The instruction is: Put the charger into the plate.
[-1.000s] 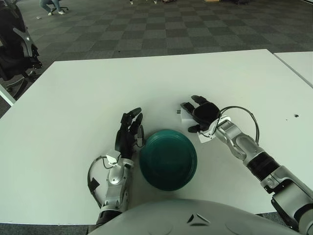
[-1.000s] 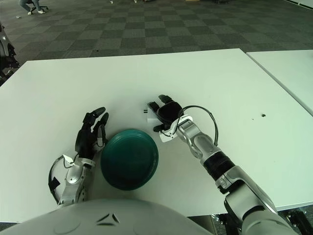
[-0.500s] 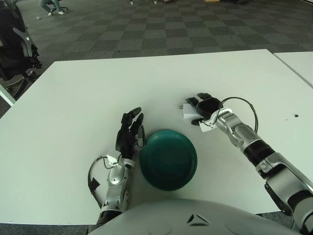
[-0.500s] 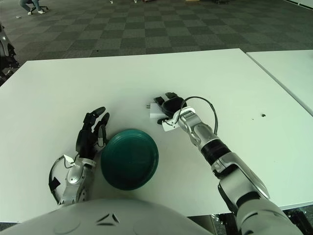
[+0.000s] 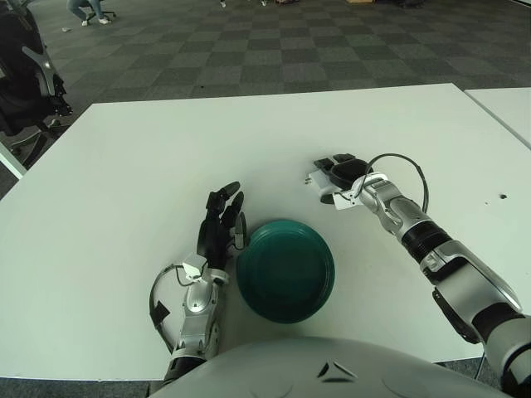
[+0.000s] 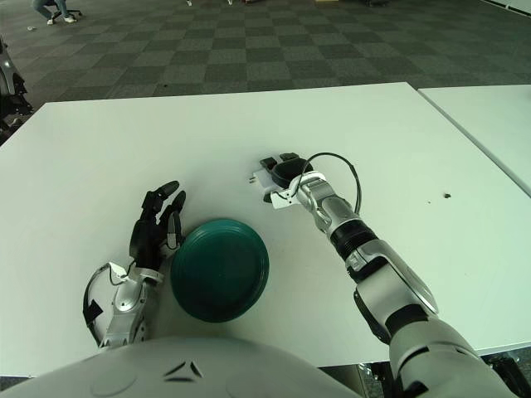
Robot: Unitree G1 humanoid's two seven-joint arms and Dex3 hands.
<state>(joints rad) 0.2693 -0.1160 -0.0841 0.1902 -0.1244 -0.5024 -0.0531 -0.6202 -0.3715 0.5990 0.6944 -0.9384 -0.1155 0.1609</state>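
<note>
While your right hand (image 5: pixel 342 172) had its fingers spread open at the white charger (image 5: pixel 319 180), the charger sat on the table (image 5: pixel 124 166) at about 1 o'clock from the green plate (image 5: pixel 285 269), well apart from it. You had the grasp, lift and carry left; the plate held nothing. Your left hand (image 5: pixel 221 224) showed just beside the plate at 9 o'clock, fingers spread. The surface was plain white; checkered carpet (image 5: pixel 249 50) lay beyond.
</note>
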